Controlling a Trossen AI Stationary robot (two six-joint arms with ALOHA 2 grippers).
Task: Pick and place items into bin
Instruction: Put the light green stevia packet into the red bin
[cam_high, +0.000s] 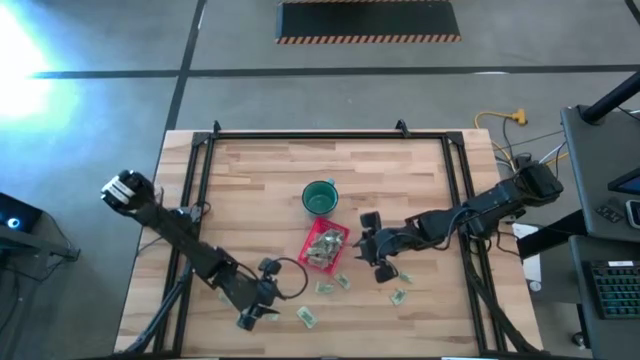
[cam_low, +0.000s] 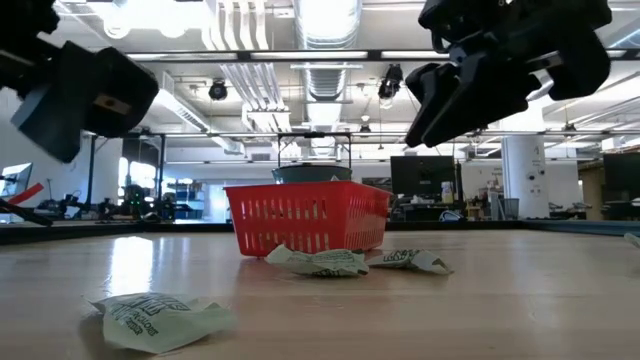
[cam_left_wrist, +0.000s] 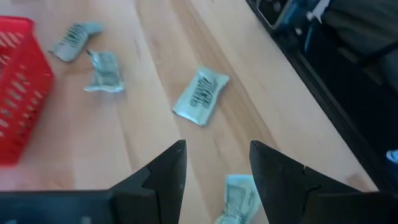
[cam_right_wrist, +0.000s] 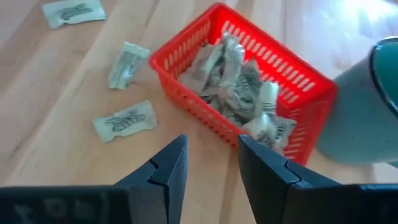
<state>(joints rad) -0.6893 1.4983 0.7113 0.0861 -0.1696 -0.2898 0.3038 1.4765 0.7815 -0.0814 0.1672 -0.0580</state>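
Note:
The red bin (cam_high: 326, 245) stands mid-table with several pale green-and-white wrapped items (cam_right_wrist: 239, 87) heaped inside. More items lie flat on the wood near the front: one (cam_high: 306, 317) beside my left gripper, two (cam_high: 324, 289) (cam_high: 342, 282) in front of the bin, and two (cam_high: 398, 297) (cam_high: 404, 277) toward the right. My left gripper (cam_high: 255, 315) (cam_left_wrist: 217, 158) hovers open over the front left, with an item (cam_left_wrist: 239, 199) just under its fingertips. My right gripper (cam_high: 372, 250) (cam_right_wrist: 211, 155) hovers open beside the bin's right side, with nothing between its fingers.
A round dark-green cup (cam_high: 319, 198) stands just behind the bin. A black frame (cam_high: 330, 135) runs round the table's edges. Bare wood lies at the far left and far right of the tabletop. Cables and equipment (cam_high: 600, 200) sit off the right edge.

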